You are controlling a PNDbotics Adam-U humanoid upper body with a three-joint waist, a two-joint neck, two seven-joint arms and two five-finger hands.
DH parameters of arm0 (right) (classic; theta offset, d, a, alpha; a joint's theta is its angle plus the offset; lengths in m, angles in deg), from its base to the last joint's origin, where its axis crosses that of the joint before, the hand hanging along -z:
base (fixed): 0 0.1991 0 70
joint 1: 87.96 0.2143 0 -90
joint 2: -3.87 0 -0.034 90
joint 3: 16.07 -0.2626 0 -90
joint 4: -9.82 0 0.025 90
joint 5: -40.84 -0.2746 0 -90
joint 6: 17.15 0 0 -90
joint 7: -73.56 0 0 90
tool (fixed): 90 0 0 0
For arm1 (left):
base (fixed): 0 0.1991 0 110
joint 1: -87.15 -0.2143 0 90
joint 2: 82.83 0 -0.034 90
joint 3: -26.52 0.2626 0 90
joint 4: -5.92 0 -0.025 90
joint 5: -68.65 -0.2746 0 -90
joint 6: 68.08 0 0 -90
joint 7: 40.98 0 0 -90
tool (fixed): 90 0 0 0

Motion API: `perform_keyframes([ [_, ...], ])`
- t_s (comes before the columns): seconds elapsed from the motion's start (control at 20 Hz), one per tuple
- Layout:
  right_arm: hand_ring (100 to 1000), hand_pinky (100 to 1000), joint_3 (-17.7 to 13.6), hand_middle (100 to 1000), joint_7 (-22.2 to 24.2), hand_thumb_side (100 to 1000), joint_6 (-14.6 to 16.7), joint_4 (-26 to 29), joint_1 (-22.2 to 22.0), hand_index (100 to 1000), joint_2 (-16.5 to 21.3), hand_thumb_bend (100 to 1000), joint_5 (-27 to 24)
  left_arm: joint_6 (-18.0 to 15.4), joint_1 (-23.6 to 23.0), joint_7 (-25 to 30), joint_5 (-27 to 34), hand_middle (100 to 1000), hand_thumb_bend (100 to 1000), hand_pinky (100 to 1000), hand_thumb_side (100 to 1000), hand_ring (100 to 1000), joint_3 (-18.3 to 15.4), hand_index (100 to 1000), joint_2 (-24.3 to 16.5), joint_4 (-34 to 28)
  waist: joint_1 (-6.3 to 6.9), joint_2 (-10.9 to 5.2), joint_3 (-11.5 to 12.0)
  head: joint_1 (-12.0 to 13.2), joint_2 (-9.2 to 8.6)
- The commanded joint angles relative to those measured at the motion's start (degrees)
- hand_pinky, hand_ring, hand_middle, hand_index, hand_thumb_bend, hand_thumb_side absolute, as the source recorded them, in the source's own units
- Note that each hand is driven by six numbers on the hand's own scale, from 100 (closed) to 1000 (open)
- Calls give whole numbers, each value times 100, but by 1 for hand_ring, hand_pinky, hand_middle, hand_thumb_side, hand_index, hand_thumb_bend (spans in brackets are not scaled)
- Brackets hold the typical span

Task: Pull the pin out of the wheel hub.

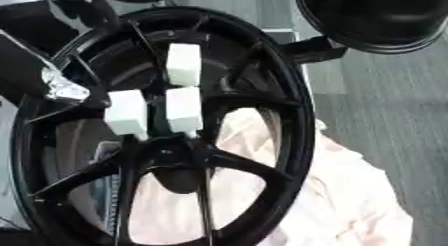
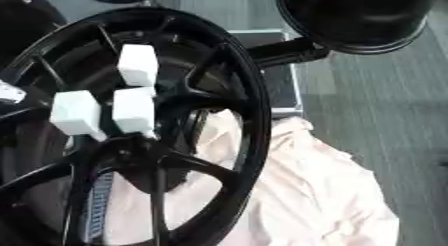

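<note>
Three white blocks (image 1: 184,64) stick out of the black wheel (image 1: 289,115) near its hub (image 1: 171,150); the pins, prob. light & rigid, so grab a block's flat sides & pull straight. Hand (image 1: 61,85) at left edge, just beside left block; fingers can't tell.

The black wheel hub (image 1: 289,115) stood tilted, its thin spokes meeting at a dark centre low in the view. Three white block-shaped pins (image 1: 184,64) stuck out just above that centre: one higher up, two side by side below it, close together.
</note>
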Motion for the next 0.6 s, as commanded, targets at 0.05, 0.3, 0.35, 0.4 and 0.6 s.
perform_keyframes([
  [0.05, 670, 484, -12, 571, -24, 523, 12, 70, 1, 750, 89, 100, -21, -9, 112, 52, 50, 650, 651, 788, 425, 738, -23, 814, -70, -56, -6, -96, 17, 10, 11],
  [0.3, 669, 484, -7, 571, -23, 525, 16, 70, 6, 750, 75, 100, -33, 83, 151, 129, 79, 665, 654, 789, 446, 747, 96, 814, 47, -56, -31, -106, 60, 23, 25],
  [0.35, 669, 484, -6, 571, -22, 524, 16, 70, 5, 750, 73, 100, -36, 103, 155, 161, 84, 679, 657, 792, 451, 756, 121, 816, 69, -56, -35, -108, 65, 22, 28],
  [0.4, 669, 484, -7, 571, -22, 524, 17, 70, 4, 750, 73, 100, -37, 126, 150, 196, 83, 682, 660, 793, 450, 758, 145, 817, 87, -56, -39, -111, 70, 22, 30],
  [0.6, 669, 484, -5, 570, -20, 524, 14, 70, 2, 749, 61, 100, -49, 255, 141, 331, 72, 704, 671, 800, 436, 770, 237, 824, 155, -56, -56, -118, 79, 23, 30],
])
